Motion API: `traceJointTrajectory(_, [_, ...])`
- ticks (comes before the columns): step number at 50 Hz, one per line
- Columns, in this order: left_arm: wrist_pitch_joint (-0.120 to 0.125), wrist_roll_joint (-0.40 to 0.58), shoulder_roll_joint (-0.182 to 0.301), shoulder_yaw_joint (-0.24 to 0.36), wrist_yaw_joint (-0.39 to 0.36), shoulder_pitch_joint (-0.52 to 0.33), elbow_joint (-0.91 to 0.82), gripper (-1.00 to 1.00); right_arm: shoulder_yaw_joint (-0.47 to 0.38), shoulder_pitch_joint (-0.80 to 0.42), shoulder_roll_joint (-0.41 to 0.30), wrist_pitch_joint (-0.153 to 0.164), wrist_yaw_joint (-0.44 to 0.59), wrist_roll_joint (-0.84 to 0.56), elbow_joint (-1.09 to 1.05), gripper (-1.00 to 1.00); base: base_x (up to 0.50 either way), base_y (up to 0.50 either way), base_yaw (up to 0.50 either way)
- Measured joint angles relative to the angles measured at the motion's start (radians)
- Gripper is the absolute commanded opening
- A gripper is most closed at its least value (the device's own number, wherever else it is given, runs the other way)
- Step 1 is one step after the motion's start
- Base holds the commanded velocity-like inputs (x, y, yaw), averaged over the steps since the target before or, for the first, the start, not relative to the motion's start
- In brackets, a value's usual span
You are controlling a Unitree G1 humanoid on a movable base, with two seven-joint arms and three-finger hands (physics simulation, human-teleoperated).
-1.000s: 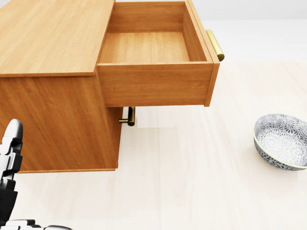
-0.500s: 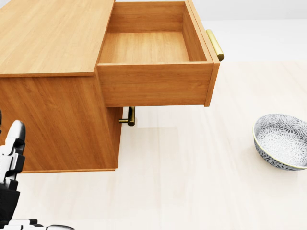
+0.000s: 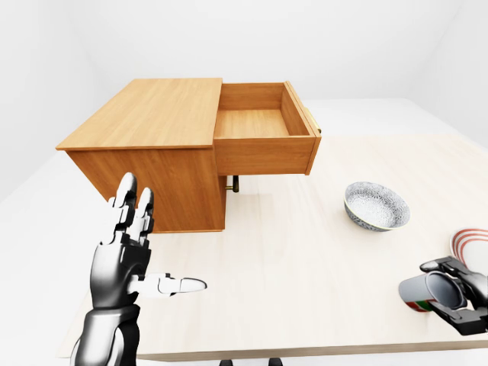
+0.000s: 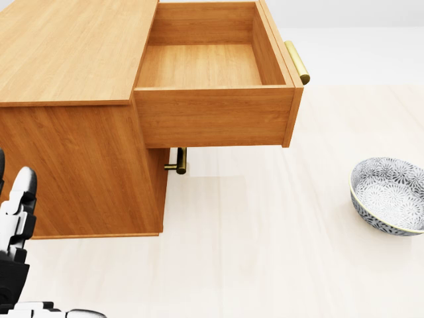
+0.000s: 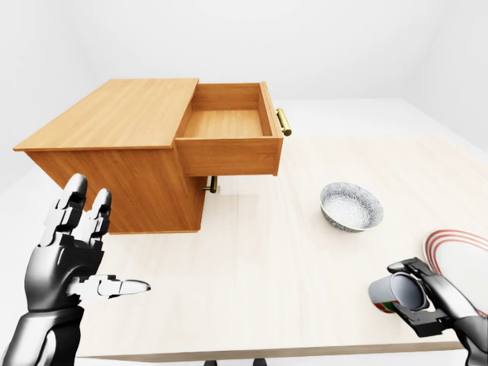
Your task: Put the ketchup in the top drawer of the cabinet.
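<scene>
Ketchup [image 5: 386,296] at the right-eye view's lower right, lying sideways in our right hand [image 5: 422,303], fingers wrapped round it, above the table [image 5: 267,259] edge. A plate [image 5: 460,255] just beside, a bowl [image 5: 350,207] farther up. Top drawer [image 5: 229,122] of the cabinet [image 5: 114,152] pulled out. Our left hand [image 5: 76,259] is raised, fingers spread, holding nothing.

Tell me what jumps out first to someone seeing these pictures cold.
The wooden cabinet at upper left, its top drawer pulled wide open and empty. Next, the left hand raised with fingers spread at lower left, and the right hand at lower right closed around a can-like thing with red and green bands. A patterned bowl sits on the table between them.
</scene>
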Motion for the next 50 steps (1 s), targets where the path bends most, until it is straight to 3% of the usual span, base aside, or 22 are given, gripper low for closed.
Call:
traceJointTrajectory(14, [0.000, -0.002, 0.002, 0.002, 0.004, -0.006, 0.003, 1.00, 0.009, 0.014, 0.034, 0.000, 0.000, -0.031, -0.076, -1.00, 0.00, 0.00, 0.00])
traceJointTrajectory(27, [0.000, -0.002, 0.002, 0.004, 0.004, -0.007, 0.002, 1.00, 0.028, -0.037, 0.082, 0.000, 0.000, -0.154, -0.482, -1.00, 0.00, 0.00, 0.00])
traceJointTrajectory(39, [0.000, -0.007, 0.001, 0.009, 0.003, -0.005, -0.008, 1.00, 0.130, -0.165, 0.020, 0.000, 0.000, -0.330, -0.894, -1.00, 0.00, 0.00, 0.00])
traceJointTrajectory(50, [0.000, -0.012, 0.000, 0.016, 0.000, -0.004, -0.015, 1.00, 0.280, -0.270, -0.036, 0.000, 0.000, -0.521, -1.164, -1.00, 0.00, 0.00, 0.00])
